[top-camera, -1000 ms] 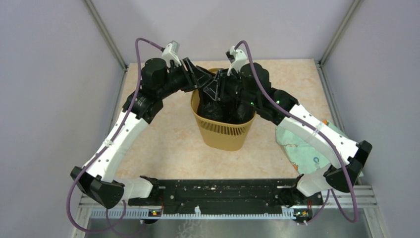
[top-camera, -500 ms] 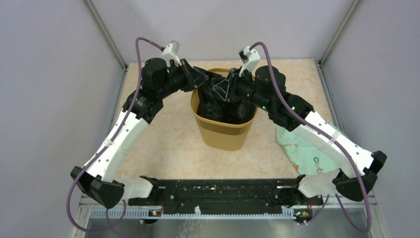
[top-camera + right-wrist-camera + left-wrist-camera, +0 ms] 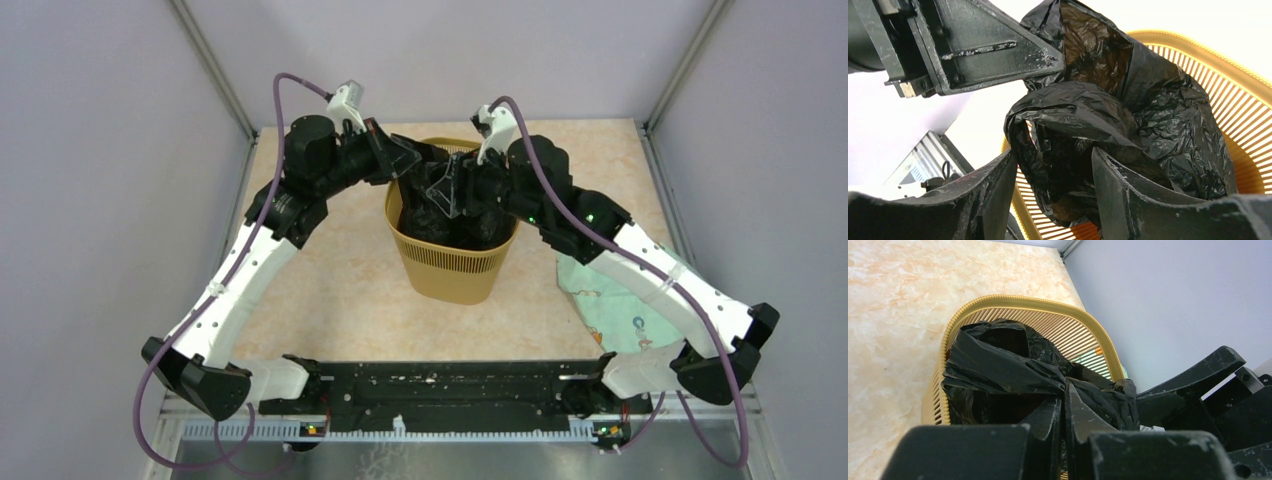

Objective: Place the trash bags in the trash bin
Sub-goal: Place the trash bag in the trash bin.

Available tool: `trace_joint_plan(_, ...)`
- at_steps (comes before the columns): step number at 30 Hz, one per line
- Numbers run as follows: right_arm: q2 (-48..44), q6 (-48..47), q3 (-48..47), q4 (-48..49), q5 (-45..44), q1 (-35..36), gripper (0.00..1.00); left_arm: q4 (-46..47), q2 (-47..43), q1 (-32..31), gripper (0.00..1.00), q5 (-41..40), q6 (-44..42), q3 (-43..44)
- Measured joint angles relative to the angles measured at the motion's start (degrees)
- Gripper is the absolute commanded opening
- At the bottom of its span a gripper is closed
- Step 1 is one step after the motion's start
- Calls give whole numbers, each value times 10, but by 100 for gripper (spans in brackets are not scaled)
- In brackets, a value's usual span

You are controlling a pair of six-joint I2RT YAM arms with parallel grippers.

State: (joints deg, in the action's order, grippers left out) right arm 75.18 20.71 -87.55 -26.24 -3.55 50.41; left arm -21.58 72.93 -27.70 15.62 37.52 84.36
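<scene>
One marbled beige table (image 3: 330, 290) carries the scene. From its near edge the left arm (image 3: 245, 270) and the right arm (image 3: 650, 280) reach forward and meet over the trash bin (image 3: 455, 270), a mustard-yellow slotted container standing upright near the table's centre. The trash bag (image 3: 998, 365), crinkled glossy black plastic, lies mostly inside the bin, with one fold held above the rim. A pale green patterned cloth (image 3: 600, 300) lies on the table to the right of the bin, partly beneath the right arm. The left gripper (image 3: 1064, 405) has its jaws pressed together on the raised fold. The right gripper (image 3: 1054, 155) has its jaws apart, straddling a bulge of the bag; whether its fingers (image 3: 1118, 195) touch the plastic is unclear.
</scene>
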Motion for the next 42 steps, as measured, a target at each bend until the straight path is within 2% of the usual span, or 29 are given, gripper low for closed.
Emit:
trace_joint_plan(7,21,-35,-17,-17,19,0,56,0,0,0,7,0,-2,0)
trace_joint_plan(9,36,-43,-32,-23,21,1,50,-1,0,0,6,0,-2,1)
trace_joint_plan(13,52,-56,-43,-35,18,1,29,-7,6,0,3,0,-5,7)
trace_joint_plan(17,48,-57,-44,-46,-14,1,24,-34,9,1,1,-3,-22,20)
trace_joint_plan(23,5,-53,-43,-61,-68,0,1,-77,10,11,0,-14,-56,51)
trace_joint_plan(30,-58,-40,-44,-76,-128,-3,0,-136,10,26,0,-20,-94,66)
trace_joint_plan(38,-70,-30,-98,-185,-196,-24,0,-220,10,59,0,-22,-150,107)
trace_joint_plan(42,-78,-29,-123,-238,-229,-50,0,-254,9,70,0,-48,-174,125)
